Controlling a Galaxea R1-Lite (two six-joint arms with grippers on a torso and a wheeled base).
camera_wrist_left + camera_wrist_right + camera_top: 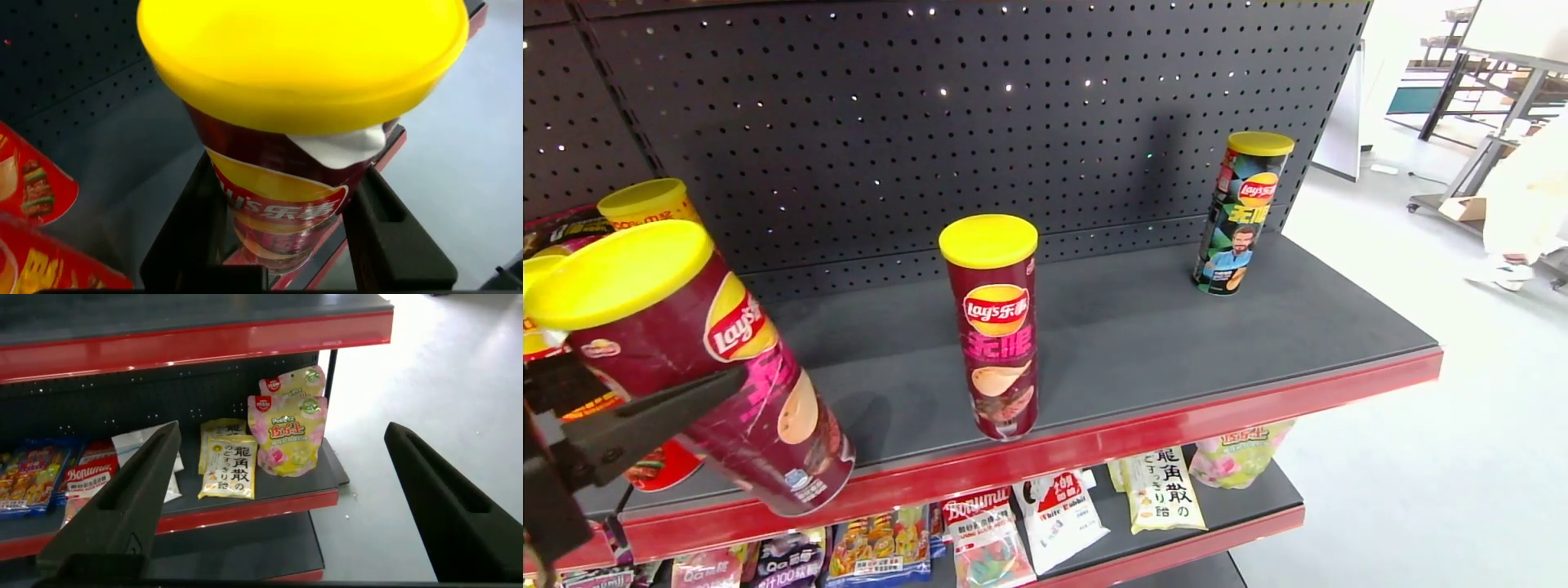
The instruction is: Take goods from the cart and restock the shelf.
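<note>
The left gripper [286, 245] pinches a maroon cardboard cylinder can with a smooth yellow plastic lid [711, 359] between its black wedge-shaped fingers, holding it tilted with its base over the glossy red front lip of the matte dark grey shelf [1143, 335], at the shelf's left end. A matching maroon can [996, 327] stands upright mid-shelf near the front, and a dark green-and-black cylinder can [1241, 216] stands upright by the perforated black back panel [931, 106]. The right gripper [286, 506] is spread wide before a lower shelf carrying a soft pink-and-green pouch [288, 433].
</note>
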